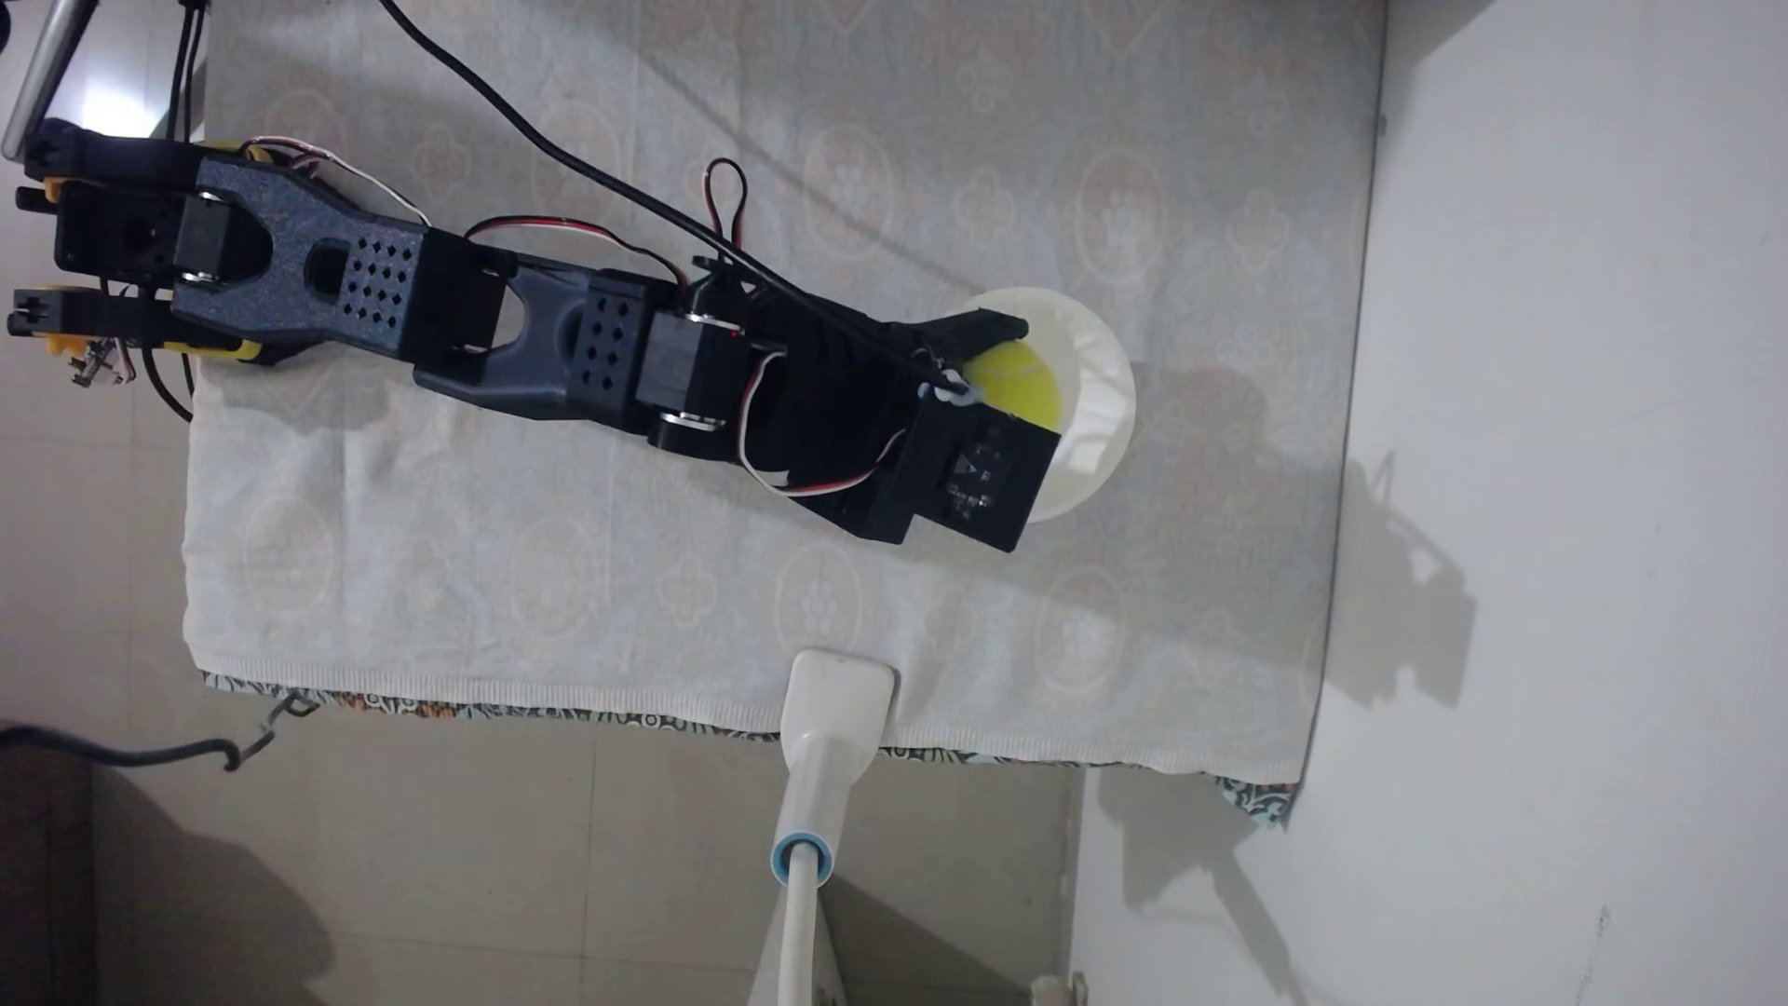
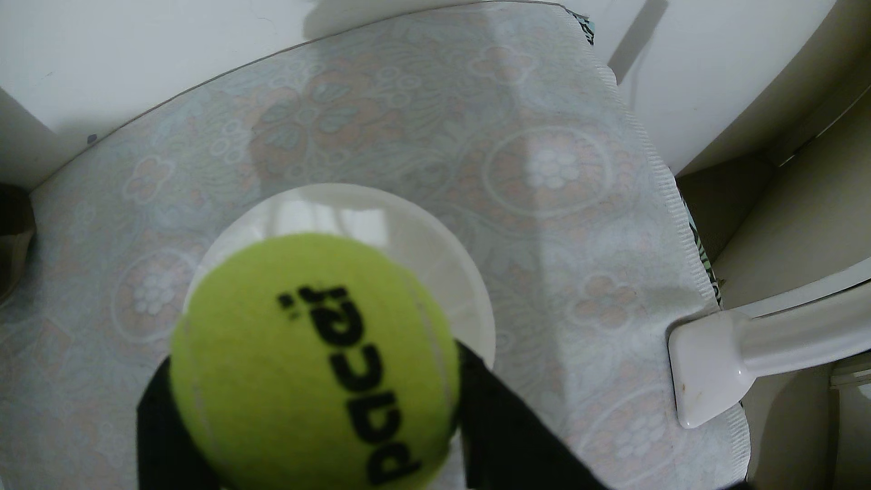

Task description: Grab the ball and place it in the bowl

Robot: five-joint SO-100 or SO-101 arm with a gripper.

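The yellow-green tennis ball (image 2: 311,363) with black "pacer" lettering sits between my two black fingers (image 2: 158,424), which press on its left and right sides in the wrist view. My gripper (image 2: 316,396) is shut on the ball. Behind and below the ball lies the white ribbed bowl (image 2: 424,249), partly covered by it. In the fixed view the gripper (image 1: 1011,382) reaches from the left over the bowl (image 1: 1098,426), and the ball (image 1: 1026,387) shows above the bowl's left half. Whether the ball touches the bowl's floor is hidden.
A pale patterned cloth (image 1: 677,542) covers the table. A white clamp head on a stalk (image 1: 840,696) grips the cloth's near edge, seen at the right (image 2: 707,372) in the wrist view. White walls border the table's far side. Black cables (image 1: 600,184) trail over the arm.
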